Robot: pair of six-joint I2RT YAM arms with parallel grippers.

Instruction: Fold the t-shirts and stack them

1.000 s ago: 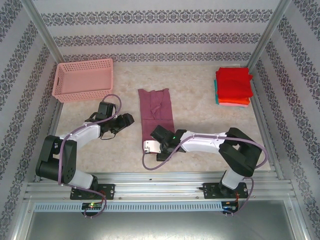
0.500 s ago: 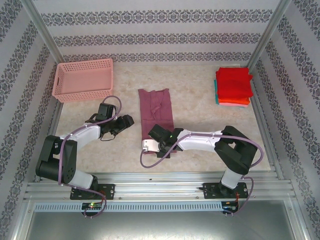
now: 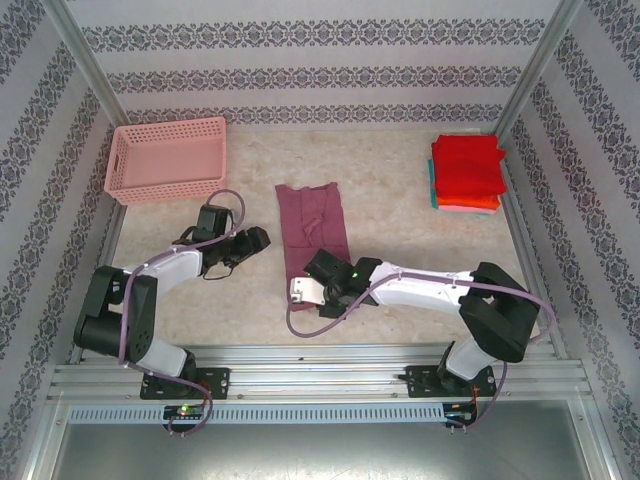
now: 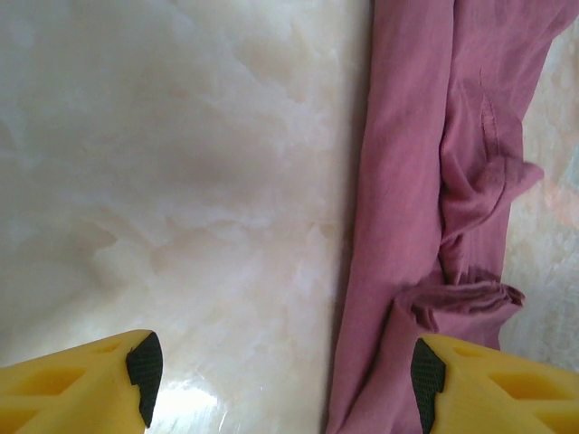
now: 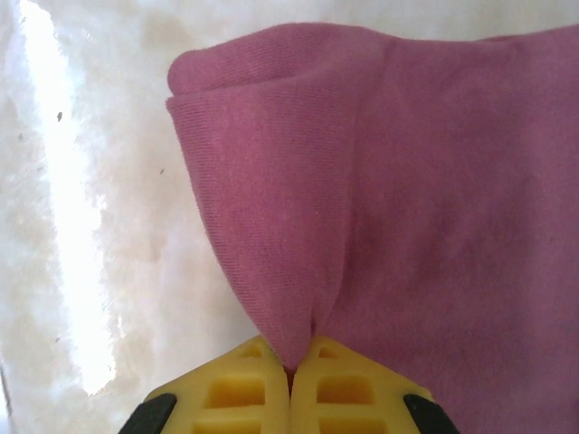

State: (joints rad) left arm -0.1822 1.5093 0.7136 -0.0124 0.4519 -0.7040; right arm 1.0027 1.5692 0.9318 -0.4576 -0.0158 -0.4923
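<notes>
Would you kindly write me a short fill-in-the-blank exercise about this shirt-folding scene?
1. The right claw is shut on the maroon shirt, while the left claw stands ____.
2. The pink basket sits at the far ____ corner of the table.
3. The top shirt of the folded stack is ____.
Missing words: open; left; red.

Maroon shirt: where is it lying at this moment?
Top view: the maroon shirt lies mid-table, its near edge pinched in the right gripper, the open left gripper just to its left.
</notes>
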